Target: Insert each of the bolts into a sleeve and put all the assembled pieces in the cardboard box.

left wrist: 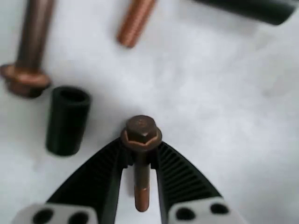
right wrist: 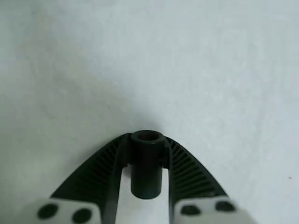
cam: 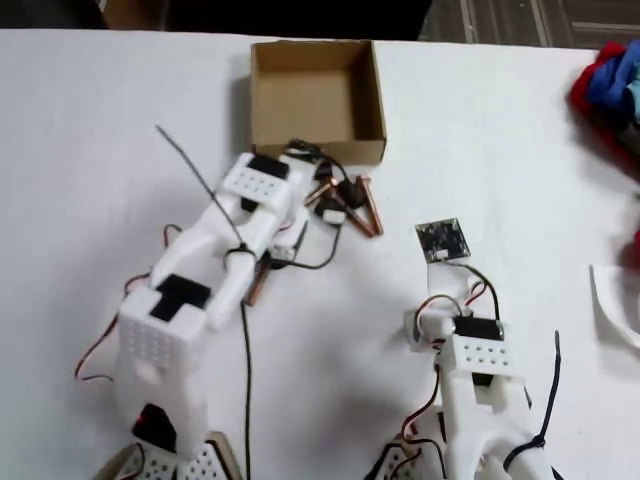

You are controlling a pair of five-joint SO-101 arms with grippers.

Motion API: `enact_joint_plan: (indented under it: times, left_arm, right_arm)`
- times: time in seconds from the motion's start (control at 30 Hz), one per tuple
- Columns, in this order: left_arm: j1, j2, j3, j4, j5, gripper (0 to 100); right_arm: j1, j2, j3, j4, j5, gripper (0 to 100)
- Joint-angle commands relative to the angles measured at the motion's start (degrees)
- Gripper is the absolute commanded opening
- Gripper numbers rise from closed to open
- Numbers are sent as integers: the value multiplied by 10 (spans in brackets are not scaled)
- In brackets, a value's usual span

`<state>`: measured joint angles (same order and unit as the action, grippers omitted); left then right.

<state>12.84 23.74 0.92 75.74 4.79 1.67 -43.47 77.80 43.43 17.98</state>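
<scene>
A white table [cam: 90, 120] is seen from above, and a cardboard box [cam: 318, 150] is set open at its far side, a little left of the middle. Only its bare floor can be made out, so the task is judged to be at an early stage.

The left arm [cam: 215, 250] is stretched toward the box. The right arm [cam: 478, 375] is held nearer and well to the right.

The left gripper [left wrist: 141, 144] is clenched on a copper bolt [left wrist: 141, 133]. It is pinched by the shank just under the hexagonal head, with the threaded end lying between the jaws toward the wrist. The right gripper [right wrist: 145, 142] is clamped around a black sleeve [right wrist: 146, 163], whose open bore is turned away from the wrist.

A few loose bolts [cam: 358, 215] are left on the table near the box's near right corner. A free sleeve [left wrist: 67, 119] lies just beside the held bolt.

The step in hand is judged to be the mating of one bolt and one sleeve, each already grasped. The two grippers must be brought together and the threaded tip lined up with the bore. Since that tip is tucked between the jaws, a turn of the wrist or a regrasp may be required first.
</scene>
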Motion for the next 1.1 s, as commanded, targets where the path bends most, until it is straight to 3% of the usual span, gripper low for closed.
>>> enact_joint_plan:
  times: [0.0,0.17,0.27,0.4,0.63,0.73,0.87,1.07]
  left_arm:
    - [-4,-177,138,-106,5,27]
    - [32,-507,522,-424,-49,27]
    - [28,-667,622,-513,-83,27]
    - [-1,-742,599,-506,-80,27]
    - [-25,-673,407,-501,29,27]
    - [-7,-628,333,-469,52,27]
    - [44,-599,249,-387,89,27]
    - [71,-593,204,-353,105,27]
  right_arm:
    - [-2,-15,-3,-7,-2,21]
    - [-2,-15,-2,-7,-2,21]
    - [-7,-18,-2,-5,-1,21]
    - [-67,-18,-11,-57,-1,21]
    - [-225,-13,-9,-340,-3,21]
    - [-244,-13,-9,-422,-19,21]
    - [-246,-13,-10,-486,-100,21]
    - [-254,-18,-12,-557,-148,21]
